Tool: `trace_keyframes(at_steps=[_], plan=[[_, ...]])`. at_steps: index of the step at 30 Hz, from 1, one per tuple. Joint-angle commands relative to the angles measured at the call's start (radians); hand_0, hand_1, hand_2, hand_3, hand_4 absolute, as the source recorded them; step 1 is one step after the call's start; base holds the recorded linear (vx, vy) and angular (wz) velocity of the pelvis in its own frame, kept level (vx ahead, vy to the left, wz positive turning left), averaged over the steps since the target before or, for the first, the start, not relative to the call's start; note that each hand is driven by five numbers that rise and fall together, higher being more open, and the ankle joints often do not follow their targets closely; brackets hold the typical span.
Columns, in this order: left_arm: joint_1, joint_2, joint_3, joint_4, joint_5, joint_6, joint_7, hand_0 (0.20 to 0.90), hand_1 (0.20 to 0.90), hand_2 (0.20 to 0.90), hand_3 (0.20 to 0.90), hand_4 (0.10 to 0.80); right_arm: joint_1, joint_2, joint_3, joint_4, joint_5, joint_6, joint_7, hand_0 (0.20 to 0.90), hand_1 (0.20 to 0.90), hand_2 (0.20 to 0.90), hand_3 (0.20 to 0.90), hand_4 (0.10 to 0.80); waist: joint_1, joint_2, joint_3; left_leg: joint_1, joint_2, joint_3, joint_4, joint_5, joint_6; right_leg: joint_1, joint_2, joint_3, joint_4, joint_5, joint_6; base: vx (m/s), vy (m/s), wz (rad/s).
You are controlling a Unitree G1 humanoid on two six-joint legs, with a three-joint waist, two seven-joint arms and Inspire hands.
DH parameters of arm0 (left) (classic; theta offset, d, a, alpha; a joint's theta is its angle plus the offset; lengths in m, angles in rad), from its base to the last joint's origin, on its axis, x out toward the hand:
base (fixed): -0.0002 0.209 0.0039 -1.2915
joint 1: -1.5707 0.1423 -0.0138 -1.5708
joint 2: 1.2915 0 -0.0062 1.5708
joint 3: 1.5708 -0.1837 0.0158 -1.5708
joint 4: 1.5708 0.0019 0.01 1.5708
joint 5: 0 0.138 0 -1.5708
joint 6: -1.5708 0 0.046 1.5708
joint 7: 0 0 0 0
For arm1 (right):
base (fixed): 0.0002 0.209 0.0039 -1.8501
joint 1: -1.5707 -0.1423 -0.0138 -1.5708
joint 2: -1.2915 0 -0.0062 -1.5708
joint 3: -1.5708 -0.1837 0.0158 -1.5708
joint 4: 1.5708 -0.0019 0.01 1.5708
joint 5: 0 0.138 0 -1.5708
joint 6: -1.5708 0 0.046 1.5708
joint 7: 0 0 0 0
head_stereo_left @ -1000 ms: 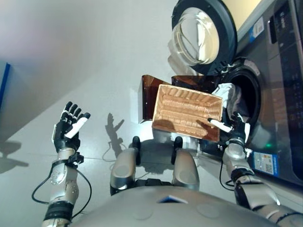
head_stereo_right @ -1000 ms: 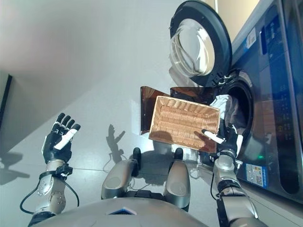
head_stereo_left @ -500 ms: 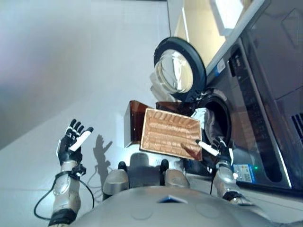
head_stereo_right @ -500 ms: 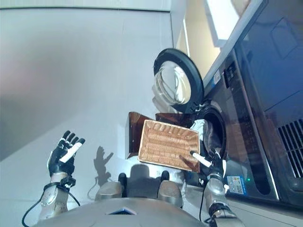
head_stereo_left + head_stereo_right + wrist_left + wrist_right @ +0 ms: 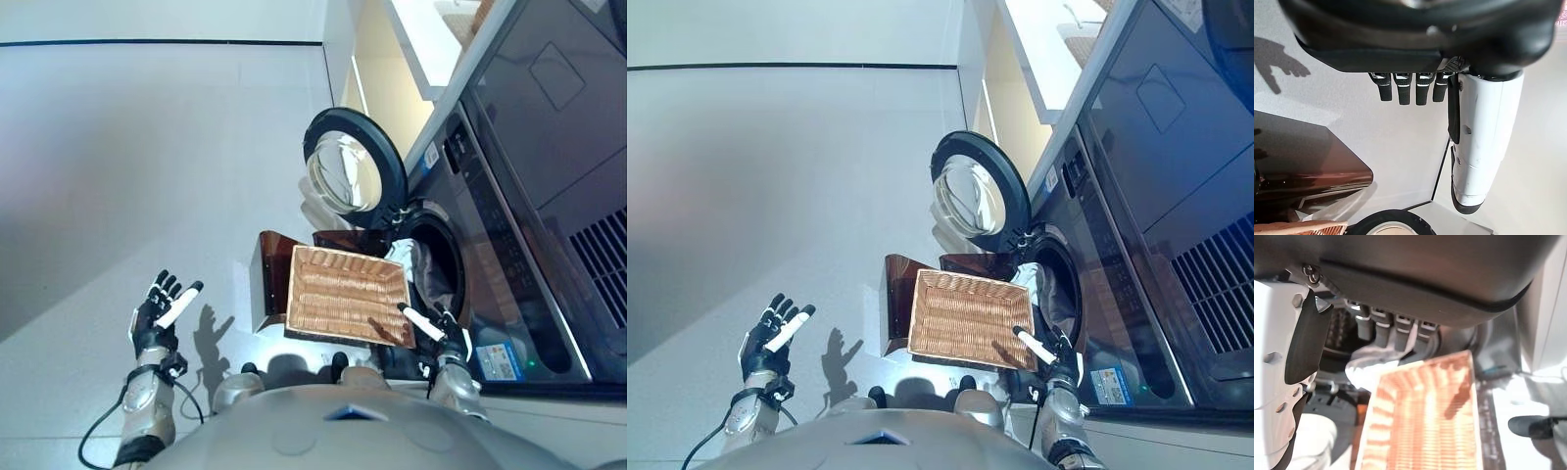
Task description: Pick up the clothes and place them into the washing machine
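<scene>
Eye views: woven rectangular basket [image 5: 345, 306] before round-doored washing machine [image 5: 1087, 245], pale clothes [image 5: 407, 257] (crumpled) at drum mouth; framing higher than earlier.
Left wrist: left hand [image 5: 162, 311] outstretched, empty.
Right wrist: right hand [image 5: 439, 331] extended beside basket, grasping nothing.

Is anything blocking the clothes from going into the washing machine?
Nothing visible blocks it. The door is swung wide open, and the clothes already hang in the washing machine opening, just past the empty wicker basket. The right hand is open beside them.
</scene>
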Motion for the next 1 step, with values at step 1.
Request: trace_keyframes(at_steps=[1], plan=[[-0.078, 0.033, -0.004, -0.018, 0.024, -0.072, 0.001, 0.900, 0.900, 0.900, 0.900, 0.800, -0.059, -0.024, -0.007, -0.052, 0.005, -0.090, -0.021, 0.900, 0.900, 0.900, 0.900, 0.800, 0.002, -0.003, -0.026, -0.064, -0.008, -0.003, -0.008, 0.041, -0.021, -0.028, -0.014, -0.039, 0.050, -0.001, 0.035, 0.000, 0.000, 0.00]])
